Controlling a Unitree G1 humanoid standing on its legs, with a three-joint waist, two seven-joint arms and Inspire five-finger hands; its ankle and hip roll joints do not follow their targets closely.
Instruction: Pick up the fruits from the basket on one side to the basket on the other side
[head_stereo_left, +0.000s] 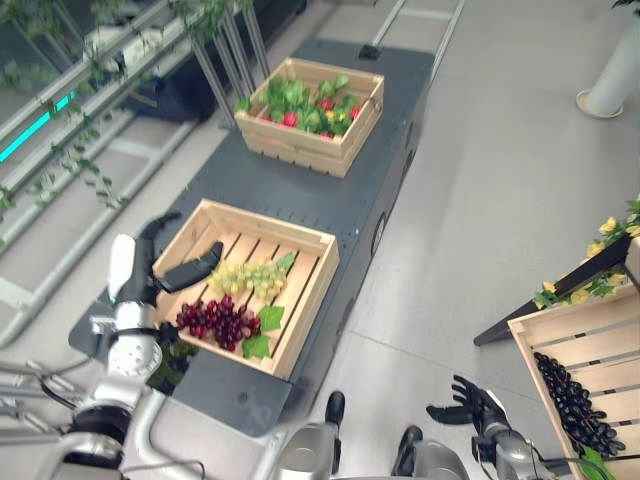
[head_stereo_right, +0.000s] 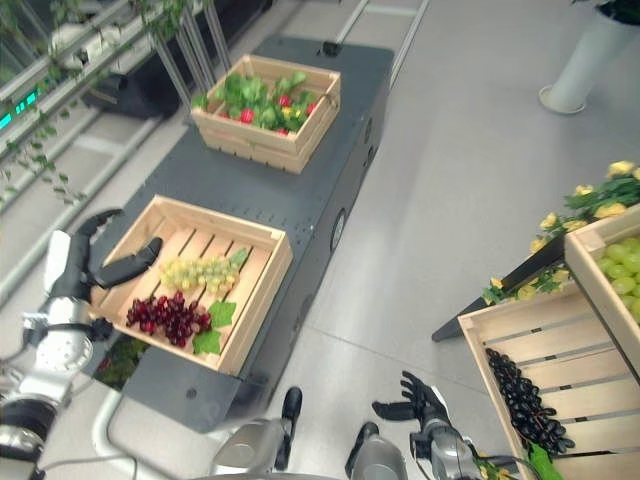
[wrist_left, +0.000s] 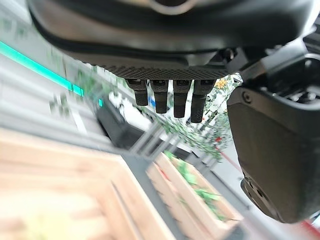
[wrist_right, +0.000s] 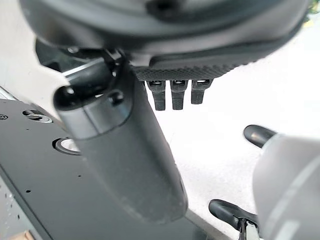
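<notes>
**Two grape bunches in the near crate, both hands empty**

Two bunches lie in the near wooden crate (head_stereo_left: 312, 262) on the dark platform (head_stereo_left: 330, 195): dark red grapes (head_stereo_left: 218, 322) toward the robot, green grapes (head_stereo_left: 248, 277) just behind them, almost touching. Green leaves (head_stereo_left: 262, 333) lie beside the red bunch, and one more sits at the end of the green bunch.

The left hand (head_stereo_left: 170, 270) is over the crate's left rim, its fingers extended and relaxed, one dark finger reaching inward toward the green grapes without touching them. It holds nothing; the left wrist view shows its fingers (wrist_left: 172, 97) hanging straight with the crate's slats below.

The right hand (head_stereo_right: 420, 402) is low on the other side, over the pale floor (head_stereo_left: 500, 150), fingers spread loosely and empty. Near it stands a second slatted crate (head_stereo_right: 530, 345) with a long bunch of black grapes (head_stereo_right: 522, 398) lying in it. Just beyond, another crate (head_stereo_right: 605, 270) holds green grapes (head_stereo_right: 622, 268), with yellow flowers (head_stereo_right: 590, 195) beside it.

At the far end of the platform, well apart from the near crate, a third crate (head_stereo_left: 300, 145) is filled with leafy greens and red pieces (head_stereo_left: 305, 105).
</notes>
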